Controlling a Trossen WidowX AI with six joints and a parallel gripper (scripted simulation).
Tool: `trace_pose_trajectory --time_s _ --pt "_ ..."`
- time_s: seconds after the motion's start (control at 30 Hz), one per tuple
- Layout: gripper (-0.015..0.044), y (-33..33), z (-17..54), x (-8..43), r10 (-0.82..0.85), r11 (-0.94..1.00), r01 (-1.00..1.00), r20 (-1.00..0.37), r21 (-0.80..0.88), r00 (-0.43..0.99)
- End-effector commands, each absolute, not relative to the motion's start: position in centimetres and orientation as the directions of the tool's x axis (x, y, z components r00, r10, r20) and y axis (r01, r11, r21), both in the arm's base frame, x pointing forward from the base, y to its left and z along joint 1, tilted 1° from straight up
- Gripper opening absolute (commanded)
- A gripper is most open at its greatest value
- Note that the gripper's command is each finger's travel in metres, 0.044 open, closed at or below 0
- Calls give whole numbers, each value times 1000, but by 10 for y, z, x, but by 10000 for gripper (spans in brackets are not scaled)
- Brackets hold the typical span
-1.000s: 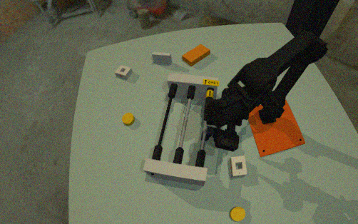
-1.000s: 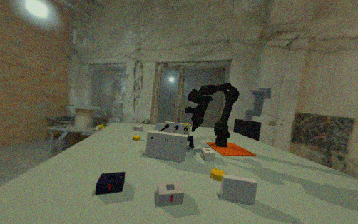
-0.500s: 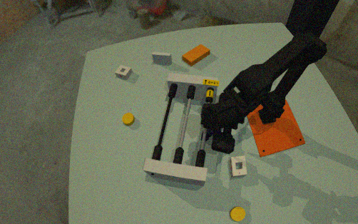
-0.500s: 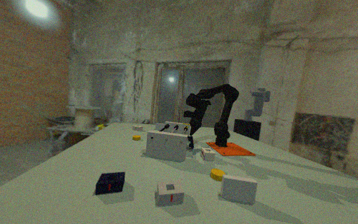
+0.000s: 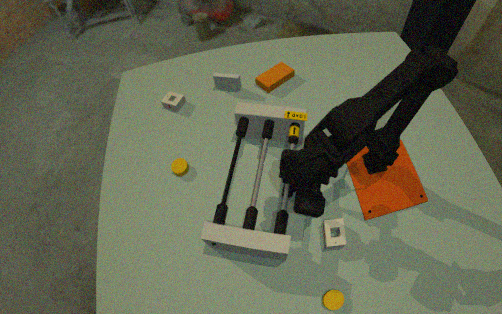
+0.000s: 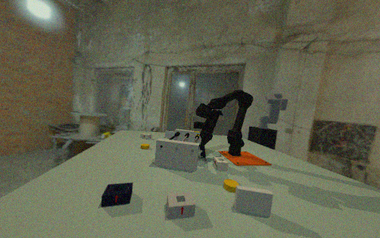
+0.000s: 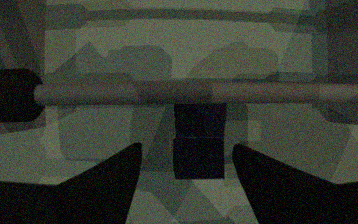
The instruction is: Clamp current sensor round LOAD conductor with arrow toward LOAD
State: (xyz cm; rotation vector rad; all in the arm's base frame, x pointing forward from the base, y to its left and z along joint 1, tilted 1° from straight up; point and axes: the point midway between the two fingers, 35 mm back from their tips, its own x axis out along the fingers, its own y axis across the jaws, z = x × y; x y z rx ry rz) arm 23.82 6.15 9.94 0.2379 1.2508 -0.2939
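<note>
The LOAD conductor is the bar nearest the arm, under the yellow LOAD marker. The dark sensor stands on the table beside and partly beneath that bar in the wrist view; the arm hides it in the top view. Its arrow and the opening of its jaws cannot be made out. My gripper is partly open, with one fingertip on each side of the sensor and a gap at both sides. It holds nothing.
The rack's white end blocks carry two more bars. A white block with a square hole stands near the arm. An orange block, yellow discs and a dark block with a red arrow are farther out.
</note>
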Motion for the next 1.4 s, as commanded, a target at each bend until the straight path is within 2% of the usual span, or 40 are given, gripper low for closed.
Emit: trace_pose_trajectory --time_s 0.0,0.03,0.63,0.77,0.8,1.17,1.37 --pt "260 62 99 238 -88 938 346 -954 17 286" --pt "234 62 99 238 -88 938 346 -954 17 286" --pt "114 62 99 238 -88 938 346 -954 17 286" --pt "9 62 101 236 -87 940 341 -958 12 274" --pt "0 62 101 234 -87 940 341 -958 12 274" --pt "0 76 99 194 -86 940 341 -959 12 271" --pt "0 76 98 191 -86 940 341 -959 12 271"
